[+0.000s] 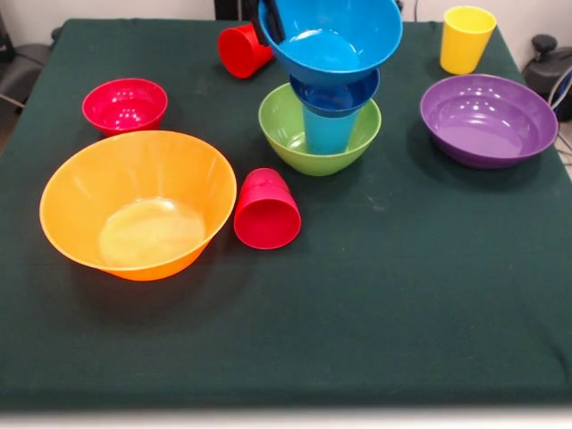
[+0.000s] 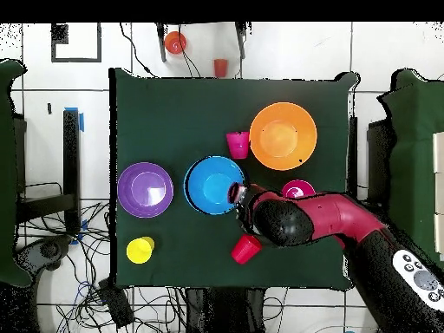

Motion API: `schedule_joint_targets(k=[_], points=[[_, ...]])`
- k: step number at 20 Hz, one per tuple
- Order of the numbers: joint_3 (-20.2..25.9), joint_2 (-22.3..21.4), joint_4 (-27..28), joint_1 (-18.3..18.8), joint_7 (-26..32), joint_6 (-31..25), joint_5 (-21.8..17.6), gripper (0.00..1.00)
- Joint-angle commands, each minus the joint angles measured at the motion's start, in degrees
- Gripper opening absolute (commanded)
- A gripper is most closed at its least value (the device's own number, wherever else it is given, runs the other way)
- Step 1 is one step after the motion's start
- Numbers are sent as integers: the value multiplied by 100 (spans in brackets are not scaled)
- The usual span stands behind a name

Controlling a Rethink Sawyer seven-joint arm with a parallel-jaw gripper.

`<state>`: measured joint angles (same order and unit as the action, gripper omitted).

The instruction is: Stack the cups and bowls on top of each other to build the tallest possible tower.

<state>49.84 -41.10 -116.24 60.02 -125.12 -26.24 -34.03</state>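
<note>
On the dark green desk (image 1: 402,295) a tower (image 1: 329,98) stands toward the far middle: a green bowl (image 1: 284,134) at the bottom, a light blue cup (image 1: 327,132) upright inside it, a small dark blue bowl (image 1: 332,95) resting on that cup, and a medium blue bowl (image 1: 335,40) on top, tilted so that its inside faces the front camera. The gripper (image 1: 272,20) shows in the front view only as a dark part at the top bowl's upper left rim; the jaws appear to pinch that rim, one side inside the bowl, though the pictures do not show clearly how far they are closed. From above, the red and black arm (image 2: 325,217) reaches across to the blue bowl's edge. The rest of the set lies loose around the tower — a huge orange-yellow bowl (image 1: 134,201) near the front left, a small red bowl (image 1: 125,105) behind it, and a red cup (image 1: 265,210) on its side just beside the orange bowl's rim, its open mouth toward the front camera. A second red cup (image 1: 243,49) lies tipped over behind the tower. A wide purple bowl (image 1: 488,119) sits to the right, well apart, with a yellow cup (image 1: 466,38) upright behind it.
</note>
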Motion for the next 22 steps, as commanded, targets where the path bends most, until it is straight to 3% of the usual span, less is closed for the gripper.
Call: schedule_joint_targets(k=[1,22], points=[[237,-22,61,-36,951,-575,22,0],[45,272,185,-133,691,-76,-378,0]])
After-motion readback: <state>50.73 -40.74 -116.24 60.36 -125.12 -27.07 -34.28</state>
